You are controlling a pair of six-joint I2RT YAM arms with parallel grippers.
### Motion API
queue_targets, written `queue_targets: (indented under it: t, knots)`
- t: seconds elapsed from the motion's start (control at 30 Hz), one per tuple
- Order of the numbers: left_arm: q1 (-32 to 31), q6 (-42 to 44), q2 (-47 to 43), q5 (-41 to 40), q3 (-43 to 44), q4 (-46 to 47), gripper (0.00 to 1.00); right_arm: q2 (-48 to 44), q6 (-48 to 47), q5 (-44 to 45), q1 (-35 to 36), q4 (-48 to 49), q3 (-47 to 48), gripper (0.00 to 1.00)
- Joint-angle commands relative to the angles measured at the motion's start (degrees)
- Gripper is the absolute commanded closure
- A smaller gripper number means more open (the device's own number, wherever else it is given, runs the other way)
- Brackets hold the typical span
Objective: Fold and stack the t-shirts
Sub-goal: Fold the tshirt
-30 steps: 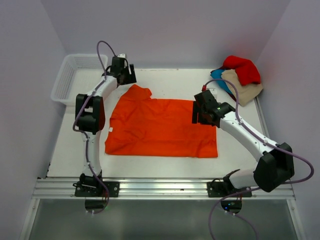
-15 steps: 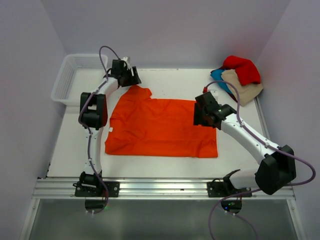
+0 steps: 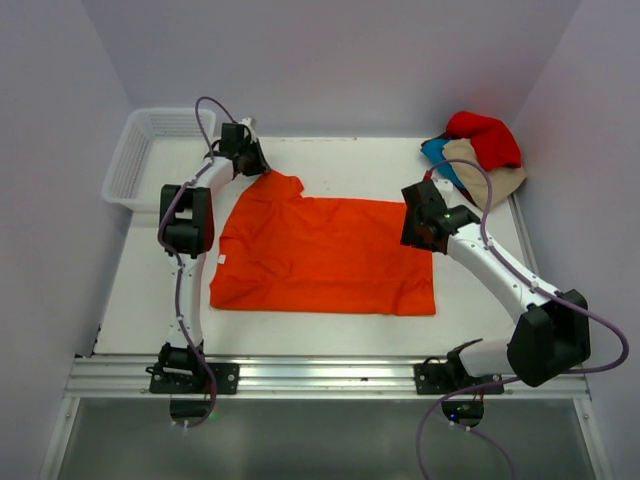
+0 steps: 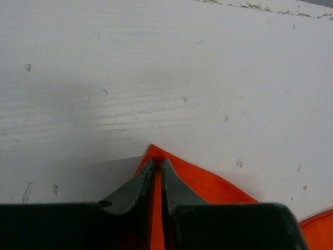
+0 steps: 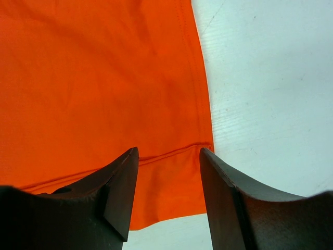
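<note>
The bright orange t-shirt (image 3: pixel 320 255) lies spread flat in the middle of the white table. My left gripper (image 3: pixel 260 166) is at the tip of its far-left sleeve. In the left wrist view that gripper (image 4: pixel 157 165) is shut on the orange cloth (image 4: pixel 208 182), with a thin strip of fabric pinched between the fingers. My right gripper (image 3: pixel 420 226) is over the shirt's far-right corner. It stands open in the right wrist view (image 5: pixel 169 156), its fingers either side of the hemmed corner of the orange cloth (image 5: pixel 93 78). Red (image 3: pixel 485 135), beige (image 3: pixel 492 172) and teal-blue (image 3: pixel 436 152) t-shirts lie heaped at the far right.
A white mesh basket (image 3: pixel 135 160) stands at the far left corner. Walls close in the table on three sides. A metal rail (image 3: pixel 320 372) with both arm bases runs along the near edge.
The left gripper has moved onto the sleeve tip and shut on it. The right gripper has shifted right towards the shirt's far corner, and its jaws have narrowed.
</note>
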Motion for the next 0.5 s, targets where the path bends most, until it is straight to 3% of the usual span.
queue_targets:
  t: [0.0,0.23,0.47]
  knots:
    - [0.6,0.7,2.2,-2.4,1.2,0.0,0.85,-0.8,1.2,1.3,-0.3,0.3,1.0,0.45]
    - [0.6,0.8,-0.5,-4.1,-1.9,2.9,0.63,-1.0,1.0,0.3,-1.1,1.3,-0.5,0.45]
    - [0.6,1.0,-1.6,-4.7,-2.8,4.3,0.61,-0.7,0.7,-0.3,-1.3,1.6,-0.1,0.46]
